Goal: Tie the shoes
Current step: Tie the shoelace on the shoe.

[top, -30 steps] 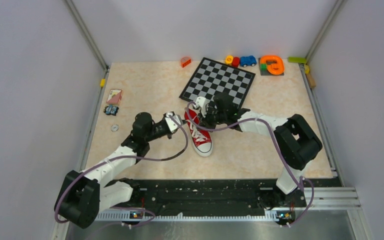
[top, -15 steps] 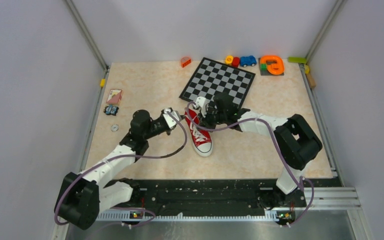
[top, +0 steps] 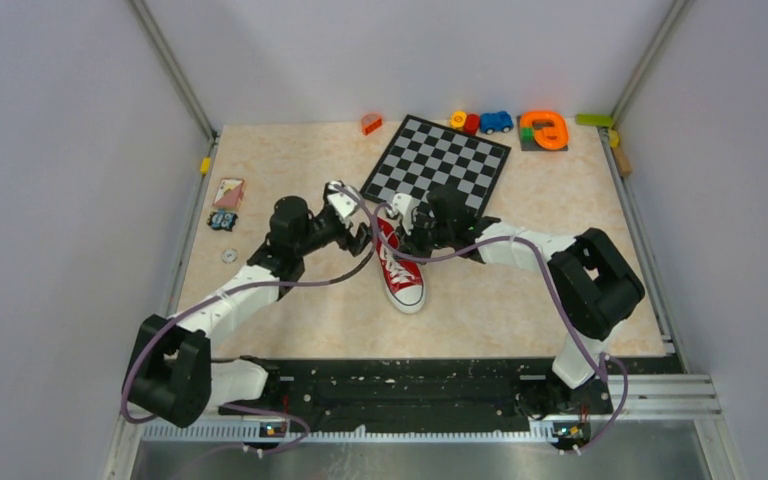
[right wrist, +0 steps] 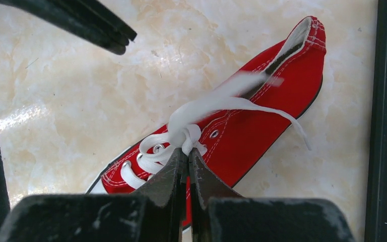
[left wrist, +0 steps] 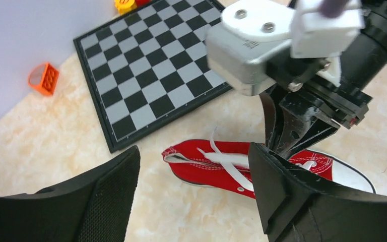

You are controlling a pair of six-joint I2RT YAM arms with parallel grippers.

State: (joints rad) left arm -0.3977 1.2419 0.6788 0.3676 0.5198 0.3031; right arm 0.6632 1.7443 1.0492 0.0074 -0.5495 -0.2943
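Note:
The red shoe (top: 400, 270) lies mid-table, its white toe toward the arms and its heel near the chessboard. In the right wrist view my right gripper (right wrist: 187, 151) is shut on the white lace (right wrist: 191, 133) at the knot over the top eyelets of the shoe (right wrist: 267, 101). Two loose lace ends trail over the ankle opening. My left gripper (top: 360, 238) hovers just left of the heel. In its own view the left gripper (left wrist: 194, 196) stands wide open with nothing between its fingers, bare table beneath, and the shoe (left wrist: 206, 169) just beyond.
A chessboard (top: 436, 160) lies just behind the shoe. Small toys line the back edge: an orange block (top: 371, 123), a blue car (top: 496, 121), an orange ring piece (top: 543, 130). Cards (top: 228, 192) and a small disc (top: 229, 256) sit at the left.
The left gripper has opened, let go of the lace it was pulling, and swung up toward the shoe's heel. The right gripper has stayed shut on the lace.

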